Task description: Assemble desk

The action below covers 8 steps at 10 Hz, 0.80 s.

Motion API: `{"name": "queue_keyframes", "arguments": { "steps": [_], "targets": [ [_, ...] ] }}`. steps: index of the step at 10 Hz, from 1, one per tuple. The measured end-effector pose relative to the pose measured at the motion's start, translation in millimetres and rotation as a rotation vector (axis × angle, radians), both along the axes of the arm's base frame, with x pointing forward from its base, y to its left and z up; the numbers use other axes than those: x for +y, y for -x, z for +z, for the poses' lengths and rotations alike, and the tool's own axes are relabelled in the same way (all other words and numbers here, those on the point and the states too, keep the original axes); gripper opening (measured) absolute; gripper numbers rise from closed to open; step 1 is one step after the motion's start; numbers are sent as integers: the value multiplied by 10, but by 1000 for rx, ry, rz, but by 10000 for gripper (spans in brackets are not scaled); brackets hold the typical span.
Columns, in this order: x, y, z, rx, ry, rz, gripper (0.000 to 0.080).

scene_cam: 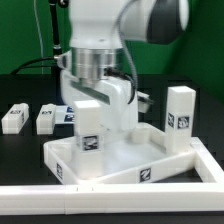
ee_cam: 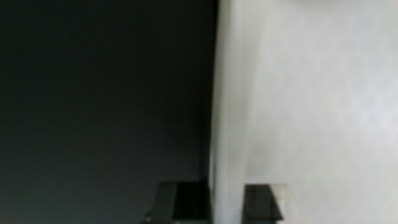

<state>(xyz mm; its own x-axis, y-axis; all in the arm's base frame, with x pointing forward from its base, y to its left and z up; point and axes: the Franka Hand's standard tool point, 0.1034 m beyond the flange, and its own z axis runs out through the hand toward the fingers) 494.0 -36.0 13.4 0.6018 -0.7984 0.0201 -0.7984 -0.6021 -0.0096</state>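
Observation:
The white desk top (scene_cam: 112, 172) lies at the front of the table. A tagged white leg (scene_cam: 88, 132) stands upright in its corner at the exterior view's left. My gripper (scene_cam: 90, 103) comes down behind that leg from above and looks shut on the desk top's rim. In the wrist view the gripper (ee_cam: 224, 205) has its two dark fingers close together with the white rim of the desk top between them. White surface fills the rest of that side. A second leg (scene_cam: 180, 115) stands upright at the desk top's corner on the exterior view's right.
Two loose tagged legs (scene_cam: 14, 117) (scene_cam: 46, 118) lie on the black table at the exterior view's left. Another tagged white piece (scene_cam: 67, 113) shows partly behind the arm. Long white border bars (scene_cam: 110, 193) (scene_cam: 213, 162) run along the front and right.

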Motion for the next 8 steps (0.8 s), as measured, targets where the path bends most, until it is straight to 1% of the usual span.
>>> {"name": "queue_keyframes", "arguments": {
  "steps": [2, 5, 6, 8],
  "targets": [
    [-9, -30, 5, -9, 20, 123, 64],
    [-34, -32, 8, -5, 27, 282, 64],
    [-63, -53, 22, -5, 32, 392, 64],
    [-137, -200, 98, -10, 56, 591, 63]
  ]
}}
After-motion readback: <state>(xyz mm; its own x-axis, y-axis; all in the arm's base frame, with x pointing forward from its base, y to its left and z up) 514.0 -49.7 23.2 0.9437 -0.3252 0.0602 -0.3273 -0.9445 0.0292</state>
